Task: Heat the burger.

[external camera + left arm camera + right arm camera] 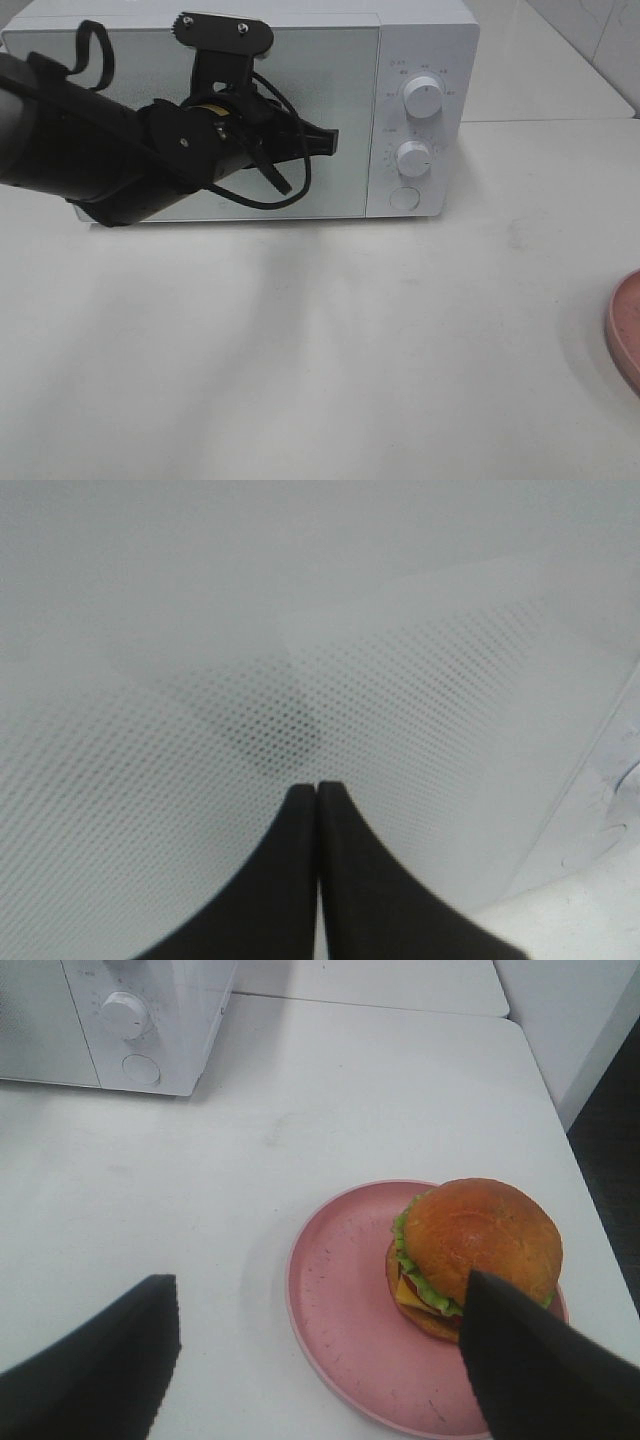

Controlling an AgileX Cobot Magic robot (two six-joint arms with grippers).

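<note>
Late going: the white microwave (240,110) door is closed, the left gripper (318,785) pinched empty against it. The golden-bunned burger (475,1250) waits on its round pink plate (340,1300) (heated), between the right gripper (320,1360)'s wide, empty jaws.

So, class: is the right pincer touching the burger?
Apart. The right wrist view shows the open right pincer above the burger on its pink plate, gripping nothing.

We see a plain white bench (330,340) under soft, even light; a second white surface (530,90) butts against it behind, and pale wall tiles (590,30) show beyond.
</note>
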